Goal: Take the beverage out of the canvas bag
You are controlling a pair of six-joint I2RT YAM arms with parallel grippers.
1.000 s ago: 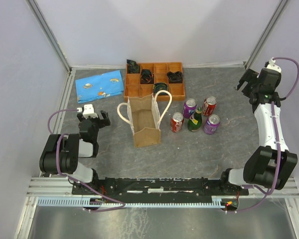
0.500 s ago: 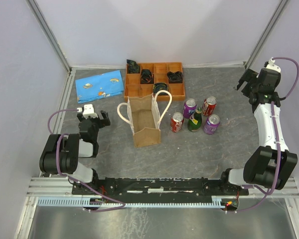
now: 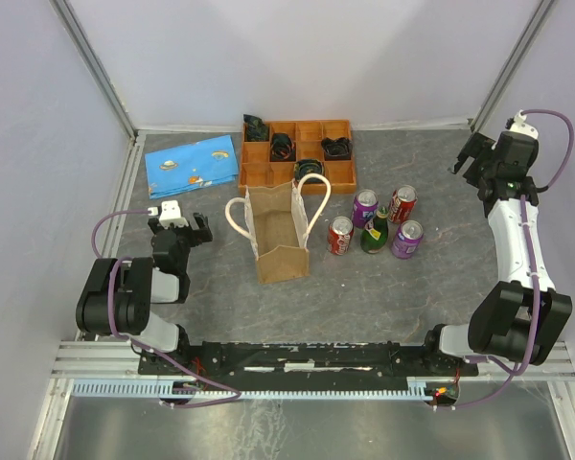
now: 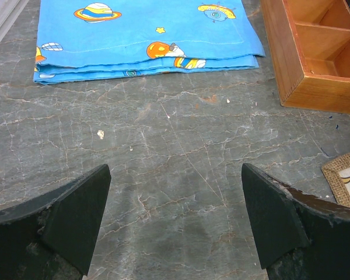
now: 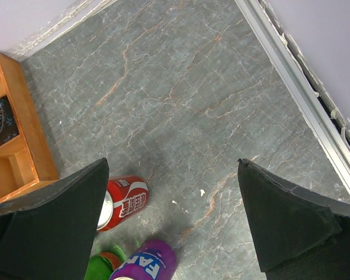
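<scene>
The canvas bag [image 3: 281, 235] is stood upright on the grey marbled table [image 3: 431, 297], its mouth open and its two cream rope handles [image 3: 238, 216] looped out to either side; only tan lining is seen through the mouth. Five drinks are grouped to the right of the bag, all upright on the table and outside it: a red can [image 3: 340, 235] is placed just beside the bag's right wall; a green bottle [image 3: 375, 233] is stood next beyond it; a purple can [image 3: 365, 207] is set behind those two; a second red can [image 3: 402, 203] and a second purple can [image 3: 407, 239] are placed farthest from the bag. An orange-brown wooden compartment tray [image 3: 257, 174] is set just behind the bag, with black items [image 3: 282, 146] held in several of its compartments; a blue cloth [image 3: 192, 165] printed with planets is laid flat behind and to the left of the bag.

The left gripper [image 4: 175, 175] is held low to the left of the bag, apart from it; its jaws are spread wide and nothing is gripped, only bare table being seen between them. The right gripper [image 5: 172, 175] is held high, well to the right of the bag and beyond the drinks; its jaws are likewise parted to their full width, and nothing is held between them.
</scene>
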